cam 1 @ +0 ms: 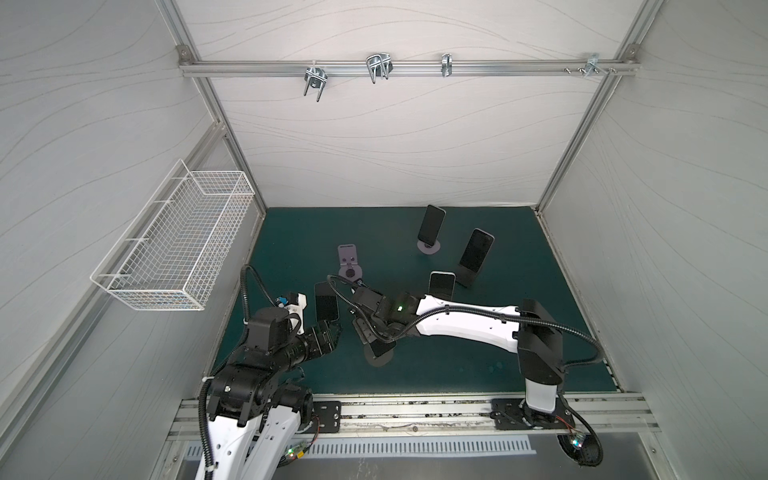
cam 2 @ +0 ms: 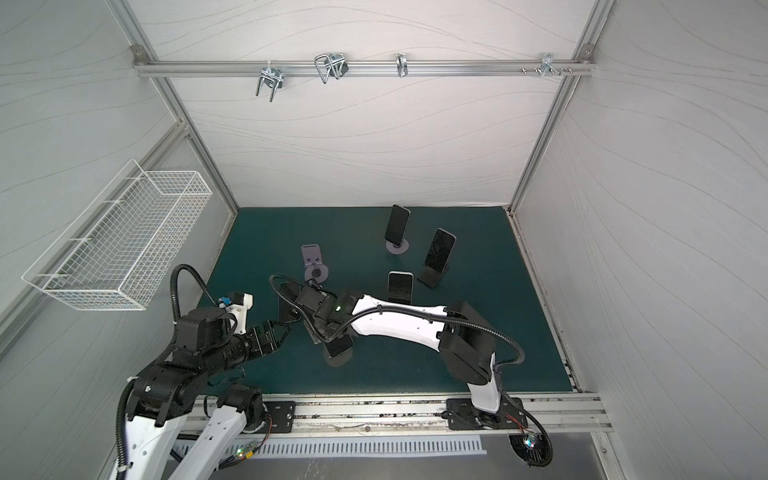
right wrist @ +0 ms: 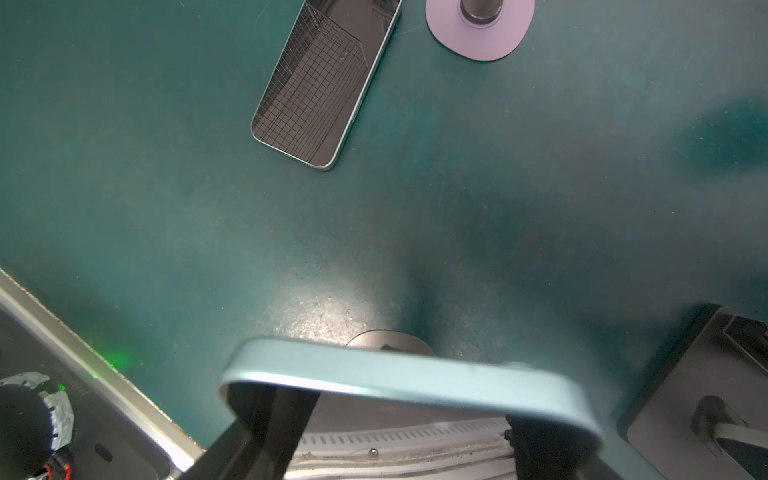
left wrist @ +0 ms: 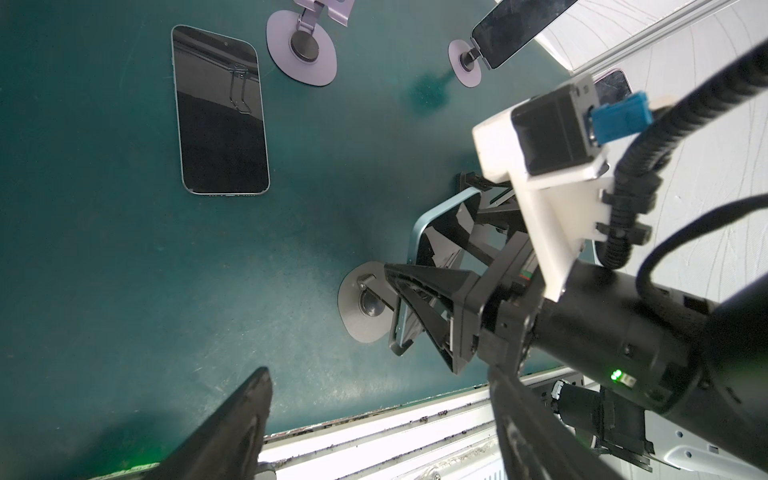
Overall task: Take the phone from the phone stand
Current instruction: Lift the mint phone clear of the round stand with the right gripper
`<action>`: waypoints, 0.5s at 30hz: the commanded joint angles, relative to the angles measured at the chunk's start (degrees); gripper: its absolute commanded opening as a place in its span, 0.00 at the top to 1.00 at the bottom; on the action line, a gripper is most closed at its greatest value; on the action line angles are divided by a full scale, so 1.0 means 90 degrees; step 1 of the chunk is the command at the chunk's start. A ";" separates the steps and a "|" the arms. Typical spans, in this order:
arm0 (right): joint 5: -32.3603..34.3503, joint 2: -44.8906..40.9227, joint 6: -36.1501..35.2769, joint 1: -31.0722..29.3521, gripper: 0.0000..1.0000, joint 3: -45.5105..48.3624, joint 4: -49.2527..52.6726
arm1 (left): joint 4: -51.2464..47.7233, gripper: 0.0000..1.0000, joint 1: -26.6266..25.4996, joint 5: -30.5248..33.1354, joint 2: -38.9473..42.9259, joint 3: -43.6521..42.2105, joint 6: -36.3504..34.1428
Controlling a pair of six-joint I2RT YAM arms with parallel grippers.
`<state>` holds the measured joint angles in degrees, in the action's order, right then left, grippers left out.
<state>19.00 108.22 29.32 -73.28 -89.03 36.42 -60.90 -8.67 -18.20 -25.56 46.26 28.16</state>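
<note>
The right gripper (left wrist: 430,232) is squeezed onto the sides of the pale blue phone (right wrist: 395,374). The left wrist view shows this best, with one black finger (left wrist: 415,299) on each side. It also shows the phone leaning on the grey phone stand (left wrist: 353,307), its low end in the stand's little hook.

The right wrist view shows only the phone's top edge, with a bit of the stand's round foot behind it. In both top views the right arm hides most of the phone.

The left gripper (cam 1: 334,332) has its fingers apart and holds nothing. Near it a flat phone (cam 1: 326,301) lies on the green mat (cam 1: 457,365), beside a purple stand (cam 1: 349,259).
</note>
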 commanded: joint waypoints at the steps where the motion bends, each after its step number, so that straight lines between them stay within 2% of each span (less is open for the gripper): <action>1: 0.0013 -0.0361 0.0076 -0.0061 0.30 0.0021 -0.0073 | 0.0185 0.17 0.0019 0.0059 -0.0046 0.0006 0.0055; 15: 0.0000 -0.0821 -0.0171 -0.0054 0.32 -0.0012 -0.0163 | 0.0134 0.17 0.0021 0.0088 -0.0328 0.0016 0.0074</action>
<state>18.81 104.20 28.60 -73.43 -88.12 36.01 -60.90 -8.67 -17.96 -27.88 46.26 28.32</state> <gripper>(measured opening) 0.747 0.828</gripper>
